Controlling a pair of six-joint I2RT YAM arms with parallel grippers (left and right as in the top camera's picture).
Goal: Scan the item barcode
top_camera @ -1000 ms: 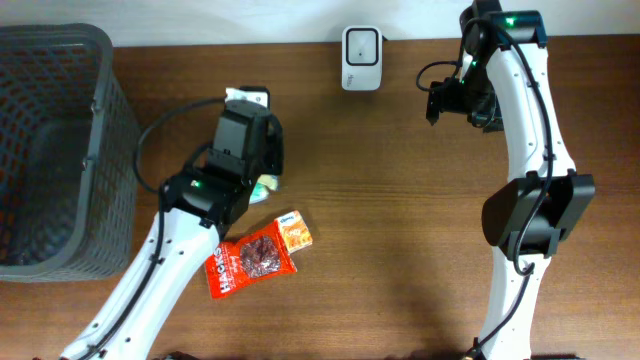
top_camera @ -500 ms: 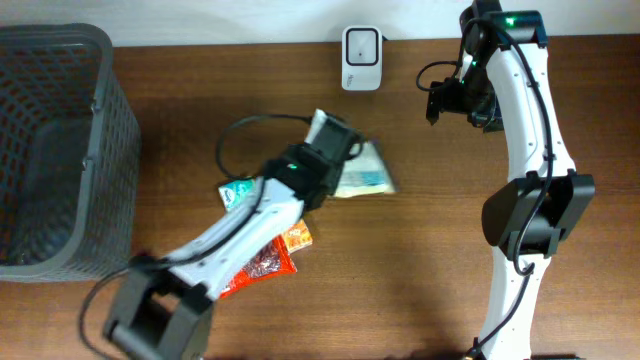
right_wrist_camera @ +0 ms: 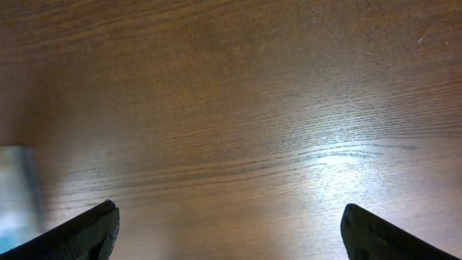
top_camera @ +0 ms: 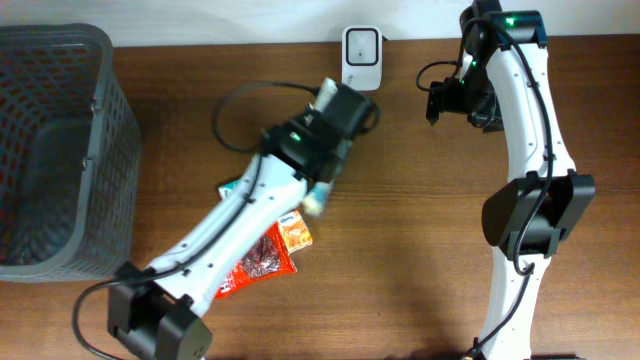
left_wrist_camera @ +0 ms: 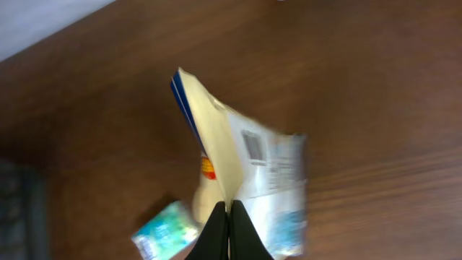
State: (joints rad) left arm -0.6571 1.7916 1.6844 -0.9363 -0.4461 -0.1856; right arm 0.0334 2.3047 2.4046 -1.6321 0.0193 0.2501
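While left gripper (left_wrist_camera: 229, 207) pinches packet (left_wrist_camera: 216, 137), print (left_wrist_camera: 254, 146) blurred

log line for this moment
left gripper: shut on white packet | position: near barcode scanner | right gripper: open, empty

Left arm (top_camera: 240, 215): swings from the left part of the table (top_camera: 420, 250) toward its back edge, up by the scanner (top_camera: 361, 45).
Packet (left_wrist_camera: 267, 166): now off the table, pinched in the left gripper (left_wrist_camera: 228, 217).
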